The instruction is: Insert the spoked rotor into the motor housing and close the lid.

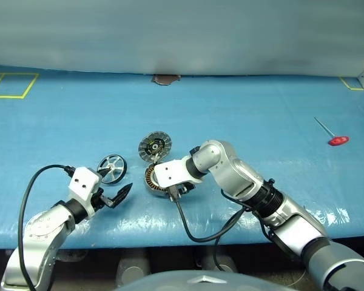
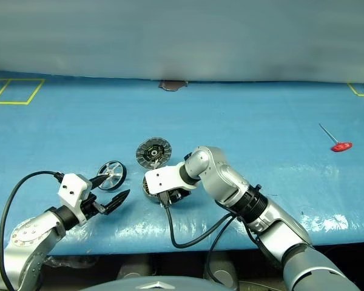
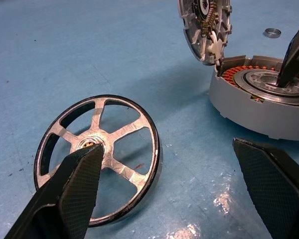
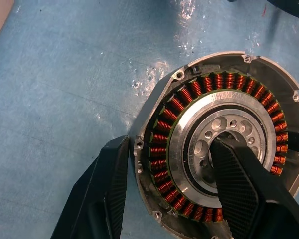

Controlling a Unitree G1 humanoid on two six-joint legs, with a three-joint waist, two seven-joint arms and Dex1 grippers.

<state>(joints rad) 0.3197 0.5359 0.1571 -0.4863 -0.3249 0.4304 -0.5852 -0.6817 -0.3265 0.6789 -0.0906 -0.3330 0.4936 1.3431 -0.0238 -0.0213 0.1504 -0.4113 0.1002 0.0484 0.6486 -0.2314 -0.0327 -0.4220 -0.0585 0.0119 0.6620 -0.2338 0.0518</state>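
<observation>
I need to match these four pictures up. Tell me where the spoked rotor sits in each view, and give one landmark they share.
Left eye view: the spoked rotor lies left of centre, just beyond the left gripper.
Right eye view: left of centre, beside the same gripper.
Left wrist view: lower left, tilted on the blue table, partly behind a finger.
Right wrist view: just a bit of its rim, in the top right corner.
Shared landmark: the motor housing with its copper windings.
</observation>
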